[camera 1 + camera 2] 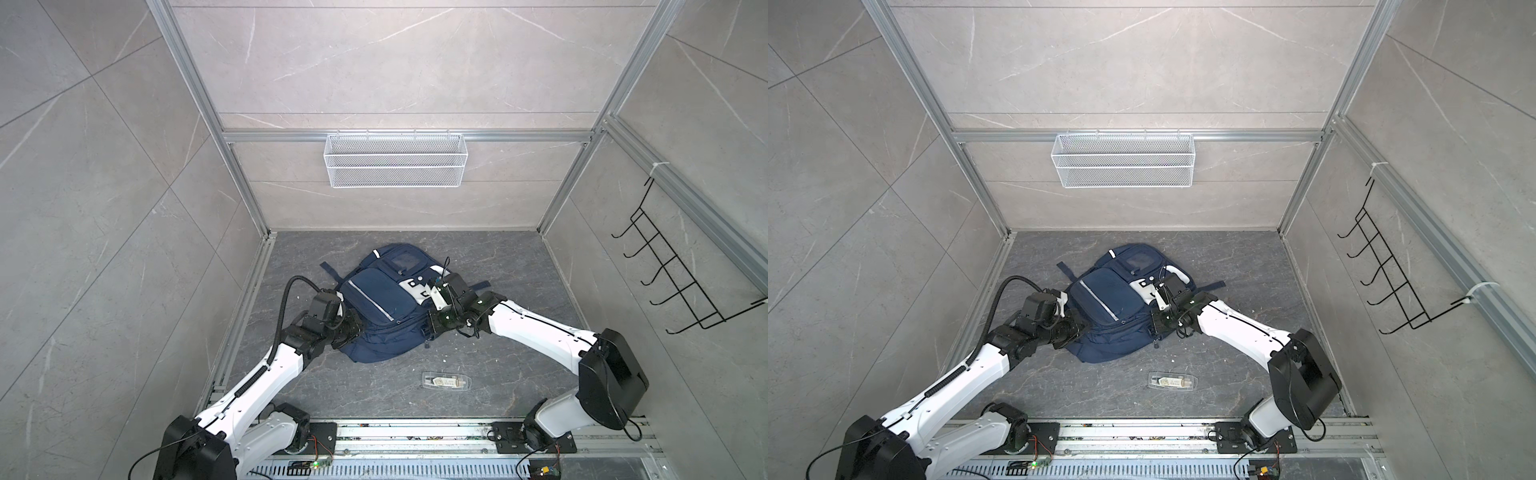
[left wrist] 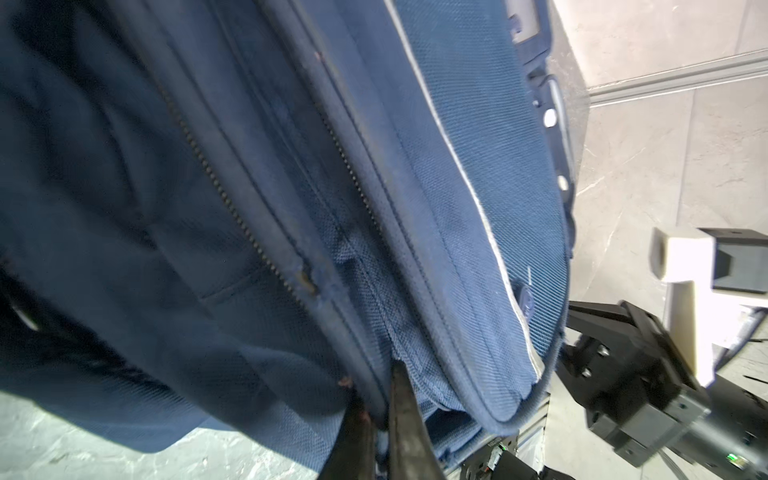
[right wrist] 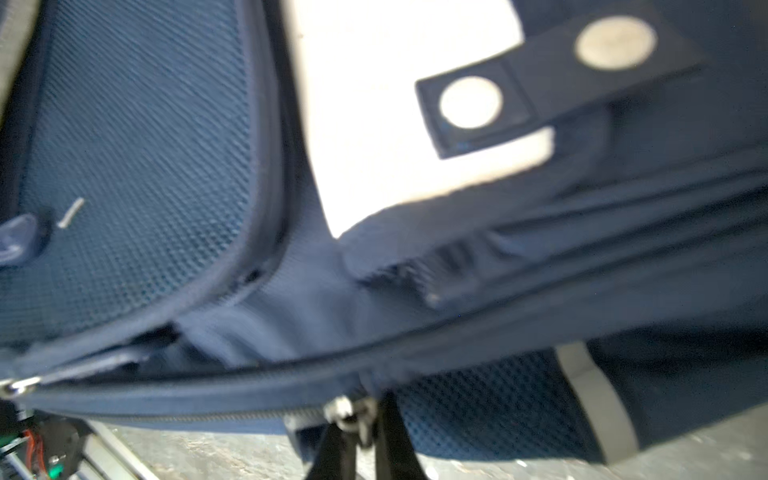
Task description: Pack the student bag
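The student bag (image 1: 374, 307) (image 1: 1104, 307), a navy backpack with silver stripes and a white patch, lies flat on the grey floor in both top views. My left gripper (image 1: 357, 328) (image 2: 376, 411) is at its left edge, shut on a fold of bag fabric beside a zipper seam. My right gripper (image 1: 427, 328) (image 3: 357, 419) is at the bag's right edge. In the blurred right wrist view its narrow jaws hold a small metal zipper pull (image 3: 347, 409) on the bag's side zipper. The bag's inside is hidden.
A clear plastic case (image 1: 446, 380) (image 1: 1172, 380) lies on the floor in front of the bag. A white wire basket (image 1: 395, 160) hangs on the back wall. Black hooks (image 1: 681, 282) hang on the right wall.
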